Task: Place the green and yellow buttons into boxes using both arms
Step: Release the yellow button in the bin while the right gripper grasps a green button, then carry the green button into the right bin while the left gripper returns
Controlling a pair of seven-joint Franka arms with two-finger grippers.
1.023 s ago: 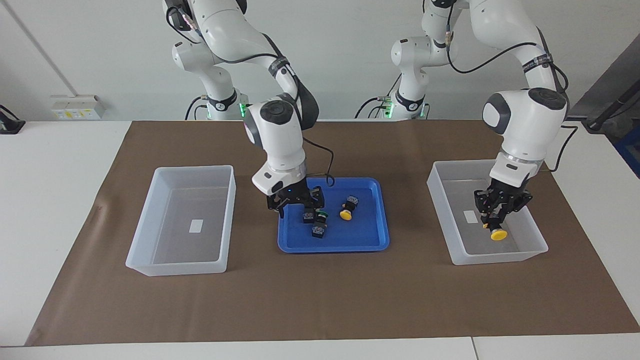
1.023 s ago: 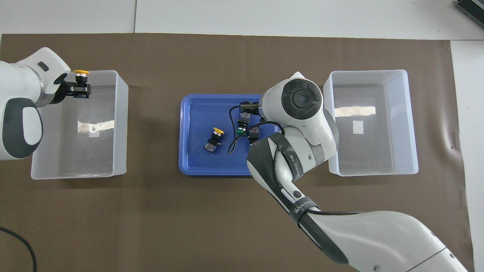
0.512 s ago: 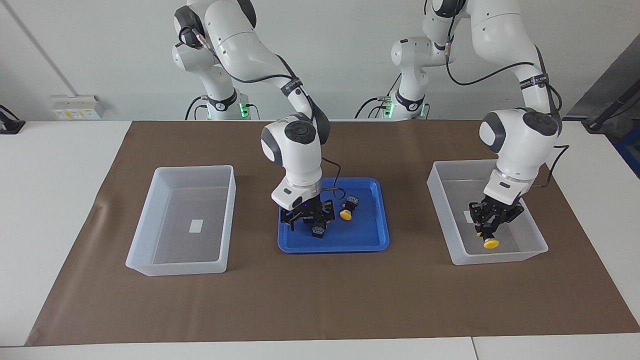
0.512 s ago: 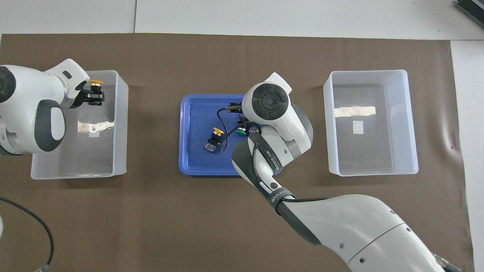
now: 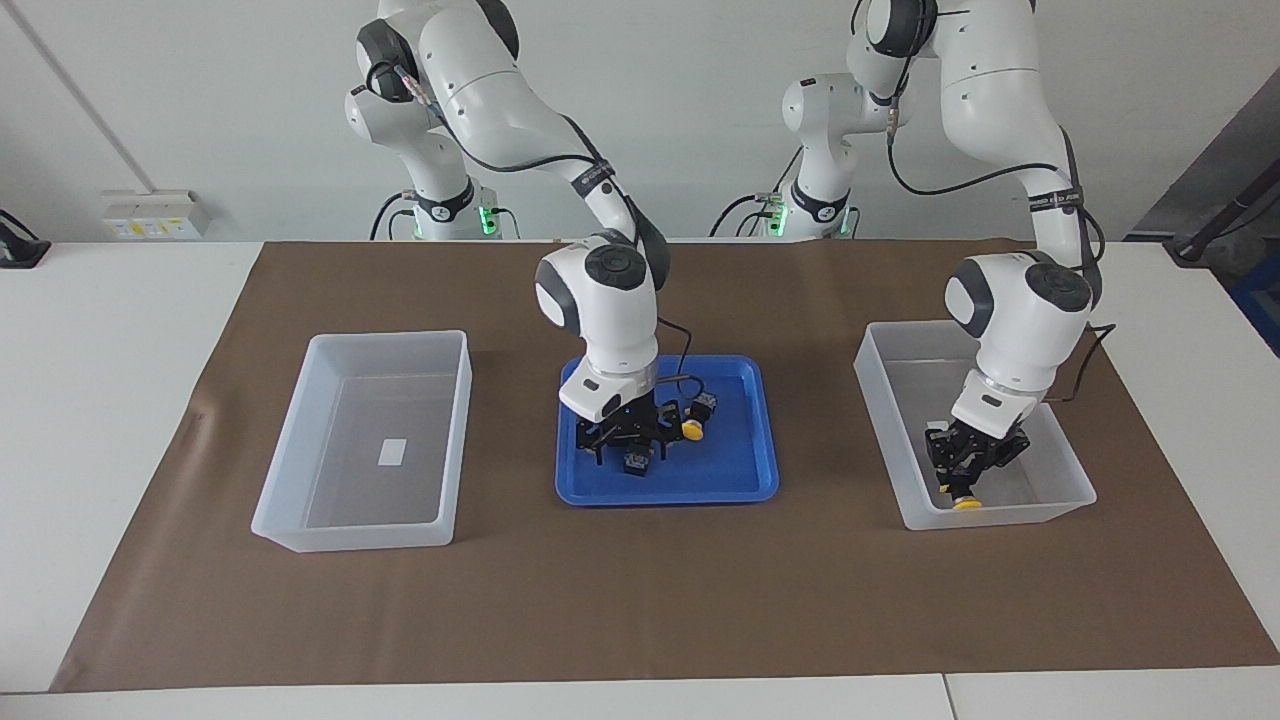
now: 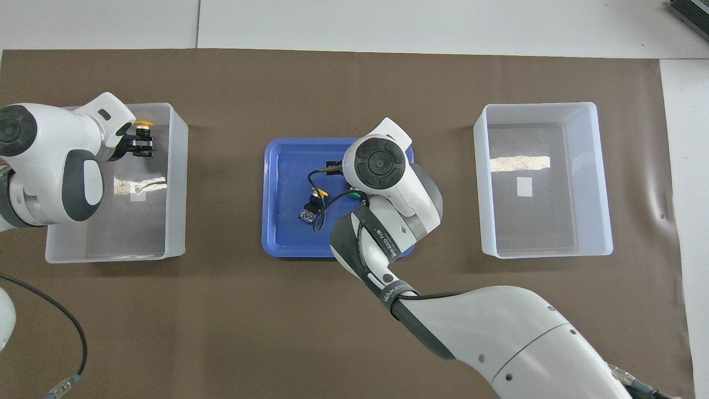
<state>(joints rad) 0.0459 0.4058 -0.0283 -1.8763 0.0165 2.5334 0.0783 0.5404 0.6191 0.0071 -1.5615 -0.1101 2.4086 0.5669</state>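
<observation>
1. left gripper is down inside the translucent white rectangular plastic bin at the left arm's end of the table, fingers clamped on the black body of a yellow-capped push-button switch. cap points down, near the bin wall farthest from the robots. can't tell if the cap touches the bin floor.
2. overhead view shows the same: left gripper over the bin, held switch's yellow cap poking out past the fingers.
3. right gripper is low in the shallow blue plastic tray at the middle of the brown mat. can't tell how far its fingers are open, or whether they have anything; the wrist hides them from overhead.
4. a black switch with grey-blue base sits on the tray floor just under the right gripper, on the side farther from the robots.
5. second yellow-capped switch lies on its side in the tray, just beside the right gripper toward the left arm's end. overhead view shows its yellow cap and grey-blue base.
6. a sliver of green cap shows at the edge of the right wrist in the overhead view, in the tray.
7. second translucent white bin, at the right arm's end of the table, shows only its small white label inside.
</observation>
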